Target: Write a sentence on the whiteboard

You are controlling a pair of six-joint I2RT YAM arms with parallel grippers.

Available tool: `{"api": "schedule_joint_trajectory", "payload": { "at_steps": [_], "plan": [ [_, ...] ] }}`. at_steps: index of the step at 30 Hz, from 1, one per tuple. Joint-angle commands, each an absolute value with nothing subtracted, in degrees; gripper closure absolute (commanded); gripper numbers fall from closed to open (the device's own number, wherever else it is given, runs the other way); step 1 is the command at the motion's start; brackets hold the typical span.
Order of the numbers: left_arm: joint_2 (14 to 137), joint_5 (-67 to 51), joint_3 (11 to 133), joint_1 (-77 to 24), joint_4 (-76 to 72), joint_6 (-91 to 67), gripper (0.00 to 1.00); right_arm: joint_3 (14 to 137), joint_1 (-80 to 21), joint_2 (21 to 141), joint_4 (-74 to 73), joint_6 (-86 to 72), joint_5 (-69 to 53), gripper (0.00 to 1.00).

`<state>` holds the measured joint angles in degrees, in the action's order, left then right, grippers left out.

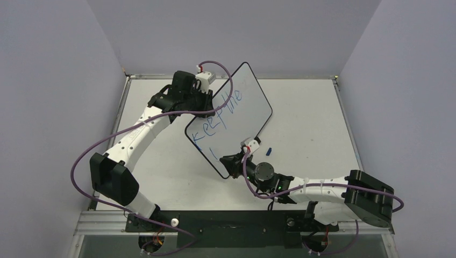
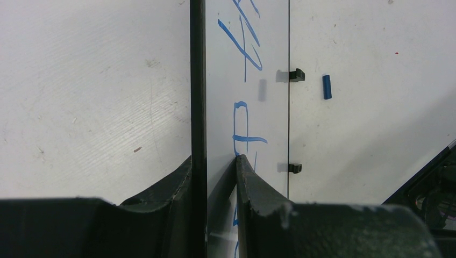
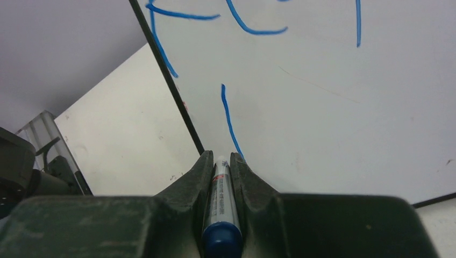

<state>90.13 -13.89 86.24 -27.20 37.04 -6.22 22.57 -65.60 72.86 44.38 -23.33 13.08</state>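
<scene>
Left jaws pinch the board (image 1: 255,107) edge, right jaws pinch the marker (image 3: 219,199). We should press lightly and stroke slowly.

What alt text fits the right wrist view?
The right arm's jaws, shut on a blue-ended marker pen, hold its tip at the lower end of a short blue stroke on the whiteboard. Parts of larger blue letters cross the top; the board's black rim runs diagonally at left, table beyond.
</scene>
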Motion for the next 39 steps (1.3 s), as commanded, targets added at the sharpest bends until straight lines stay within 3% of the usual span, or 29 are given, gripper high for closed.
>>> {"api": "schedule_joint_trajectory", "payload": {
  "at_steps": [1,22,39],
  "plan": [
    [94.4,-8.3,82.7,-29.4,37.6,-1.0,1.0,27.2,-66.8,70.5,43.4,-20.4,13.0,1.0],
    [94.2,-8.3,82.6,-29.3,37.6,-0.9,1.0,34.6,-66.0,78.9,43.1,-19.4,14.3,1.0],
    [94.4,-8.6,82.5,-29.4,37.6,-1.0,1.0,32.8,-60.5,77.2,41.6,-19.5,14.5,1.0]
  ]
}}
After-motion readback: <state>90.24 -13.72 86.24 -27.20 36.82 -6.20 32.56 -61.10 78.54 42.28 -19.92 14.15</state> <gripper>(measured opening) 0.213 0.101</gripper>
